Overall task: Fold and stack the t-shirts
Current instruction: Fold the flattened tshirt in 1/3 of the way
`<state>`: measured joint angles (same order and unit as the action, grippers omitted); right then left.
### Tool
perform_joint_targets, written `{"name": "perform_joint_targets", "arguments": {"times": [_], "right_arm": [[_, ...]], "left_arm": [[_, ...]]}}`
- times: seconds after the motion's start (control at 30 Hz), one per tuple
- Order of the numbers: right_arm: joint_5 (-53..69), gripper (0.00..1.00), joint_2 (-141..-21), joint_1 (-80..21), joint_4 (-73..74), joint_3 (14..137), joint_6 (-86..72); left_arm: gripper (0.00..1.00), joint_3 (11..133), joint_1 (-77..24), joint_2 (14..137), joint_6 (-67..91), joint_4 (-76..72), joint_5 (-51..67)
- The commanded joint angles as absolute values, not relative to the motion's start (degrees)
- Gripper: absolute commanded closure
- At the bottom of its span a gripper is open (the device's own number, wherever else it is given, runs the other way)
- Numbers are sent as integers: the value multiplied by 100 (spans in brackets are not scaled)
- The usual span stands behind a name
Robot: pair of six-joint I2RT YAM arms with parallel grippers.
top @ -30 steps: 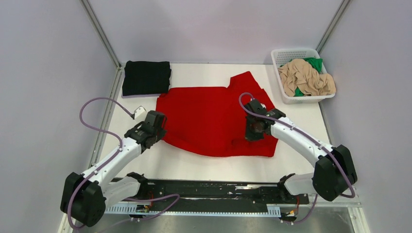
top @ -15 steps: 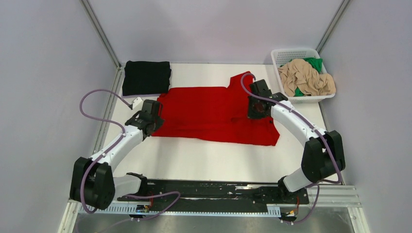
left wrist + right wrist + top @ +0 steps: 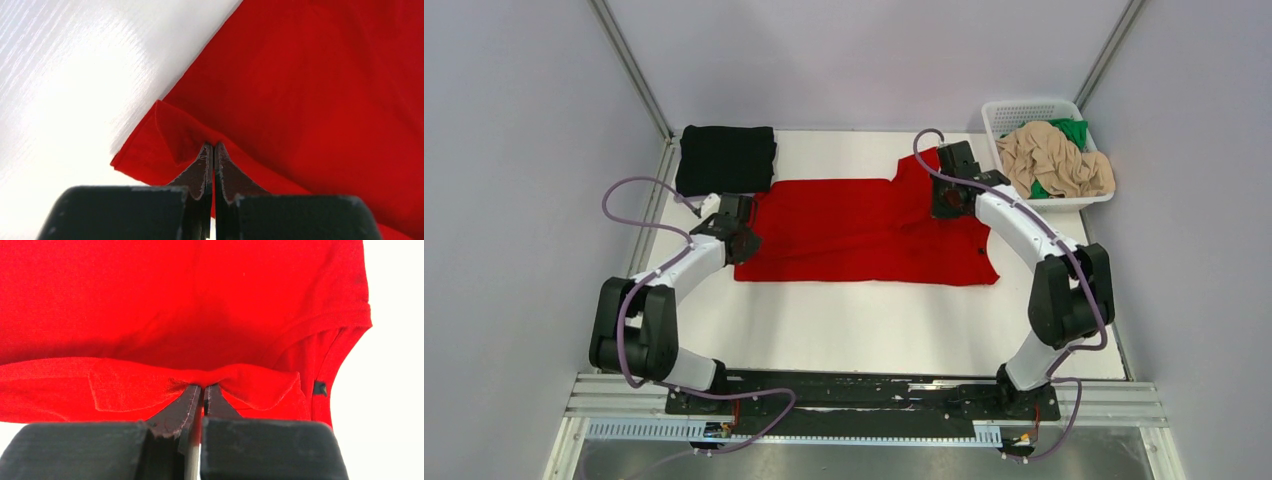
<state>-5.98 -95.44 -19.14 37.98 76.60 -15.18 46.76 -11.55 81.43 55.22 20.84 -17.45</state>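
Note:
The red t-shirt [image 3: 864, 235] lies folded over in the middle of the table, a wide band with a sleeve poking out at its far right. My left gripper [image 3: 742, 232] is shut on the red shirt's left edge [image 3: 165, 135]. My right gripper [image 3: 944, 203] is shut on a fold near the shirt's far right side [image 3: 150, 385]. The black t-shirt [image 3: 725, 159] lies folded at the far left. The beige t-shirt [image 3: 1054, 160] and the green t-shirt [image 3: 1070, 130] lie crumpled in the basket.
The white lattice basket [image 3: 1014, 110] stands at the far right corner. Grey walls and metal posts enclose the table on three sides. The arm bases and a black rail run along the near edge.
Both grippers have carried the red shirt's near edge away from me and over the rest of the shirt. The shirt now lies as a shorter, folded band.

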Motion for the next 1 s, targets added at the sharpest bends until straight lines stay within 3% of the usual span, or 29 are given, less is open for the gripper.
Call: {"name": "perform_joint_targets", "arguments": {"times": [0.0,0.13,0.2,0.23,0.33,0.37,0.4,0.43,0.47,0.5,0.57,0.6,0.73,0.83,0.97], "right_arm": [[-653,99,-9896,-1842,3542,8098,-1155],[-859,98,-10410,-1807,3535,8559,-879],[-873,97,-10753,-1755,3516,8837,-832],[-862,95,-10931,-1722,3520,9007,-827],[-941,90,-11470,-1663,3463,9544,-892],[-975,86,-11646,-1637,3445,9782,-960],[-1010,81,-11840,-1587,3462,10054,-1030],[-1070,70,-11988,-1552,3565,10360,-1079],[-1206,45,-12083,-1531,3794,10663,-1148],[-1405,29,-12047,-1514,3961,10888,-1182],[-1767,3,-11732,-1501,3964,10817,-1161],[-1844,0,-11498,-1491,3942,10563,-1195],[-938,0,-10430,-1461,3620,9153,-1619],[165,0,-9755,-1467,3187,7968,-2010],[530,0,-9250,-1471,2910,6866,-2331]], "left_arm": [[100,5023,-1026,8425,5315,1806,-1687],[100,5274,-988,8779,5243,1818,-1669],[86,5406,-966,8982,5201,1841,-1632],[73,5489,-951,9048,5179,1853,-1625],[57,5686,-863,9293,5130,1892,-1688],[47,5801,-827,9335,5119,1899,-1732],[41,5875,-732,9339,5104,1914,-1791],[28,6074,-669,9315,5071,1955,-1751],[19,6331,-547,9281,5049,2108,-1723],[5,6457,-511,9160,4954,2188,-1762],[1,6747,-479,8907,4740,2375,-1879],[1,6850,-476,8808,4673,2464,-1889],[0,6728,-483,8391,4403,2524,-1093],[0,6331,-511,8251,4352,2179,268],[0,5815,-826,8218,4333,2029,673]]}}
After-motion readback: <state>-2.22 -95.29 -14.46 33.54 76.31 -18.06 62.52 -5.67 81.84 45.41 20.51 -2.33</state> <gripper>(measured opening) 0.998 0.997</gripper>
